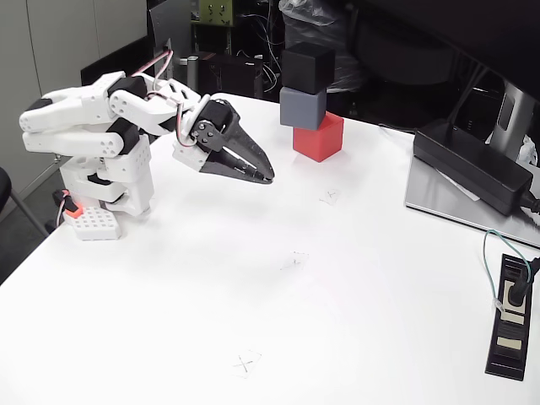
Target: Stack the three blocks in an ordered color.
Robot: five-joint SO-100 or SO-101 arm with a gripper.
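One red block [318,137], one grey block [302,108], one black block [307,67], stacked.

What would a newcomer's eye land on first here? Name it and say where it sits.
First, the three-cube tower near the far edge of the white table: the red block at the bottom, the grey block on it, slightly offset, and the black block on top. Next, the white arm folded at the left, its dark gripper shut and pointing down at the bare table in front of the tower without touching it.
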